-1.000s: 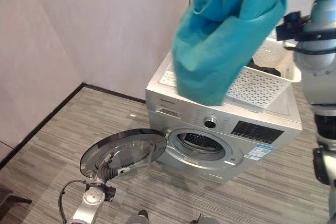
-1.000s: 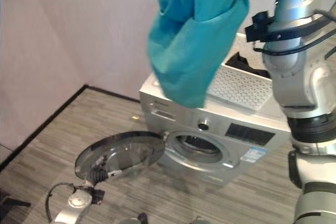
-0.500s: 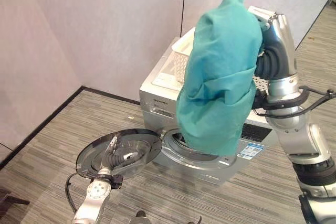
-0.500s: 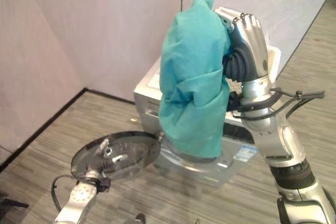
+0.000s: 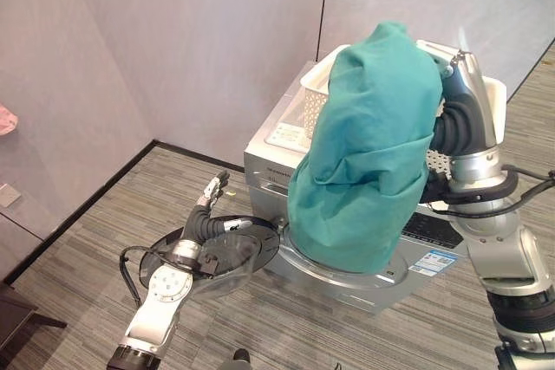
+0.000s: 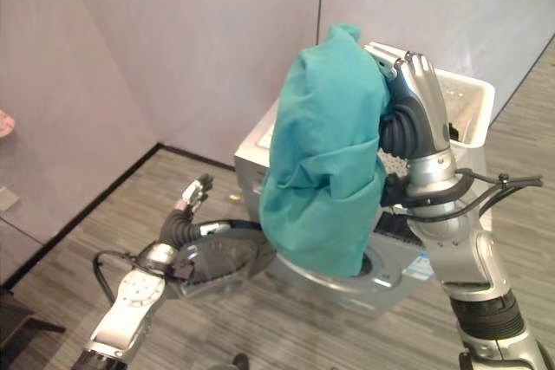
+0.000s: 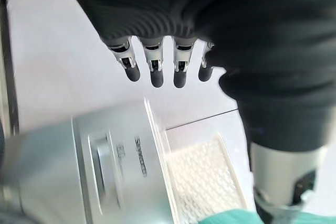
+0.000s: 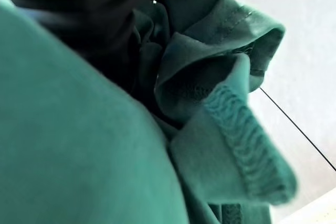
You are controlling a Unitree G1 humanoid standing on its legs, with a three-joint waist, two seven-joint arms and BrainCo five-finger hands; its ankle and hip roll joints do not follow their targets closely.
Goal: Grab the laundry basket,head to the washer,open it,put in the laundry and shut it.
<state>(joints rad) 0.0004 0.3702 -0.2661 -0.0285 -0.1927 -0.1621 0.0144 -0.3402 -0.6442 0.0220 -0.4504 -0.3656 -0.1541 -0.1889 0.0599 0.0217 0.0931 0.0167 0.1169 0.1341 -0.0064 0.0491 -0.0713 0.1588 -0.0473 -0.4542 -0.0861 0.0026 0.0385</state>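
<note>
My left hand (image 5: 212,190) hangs with its fingers straight and nothing in it, just above the open washer door (image 5: 227,253). To its right, my right hand (image 6: 414,84) has its fingers curled into the teal garment (image 5: 368,153), held high so it drapes down over the washer (image 5: 276,155) front and hides the drum mouth. The laundry basket (image 5: 314,89) sits on top. Aiming blind, I could snag cloth on the rim or drop it to the floor.
</note>
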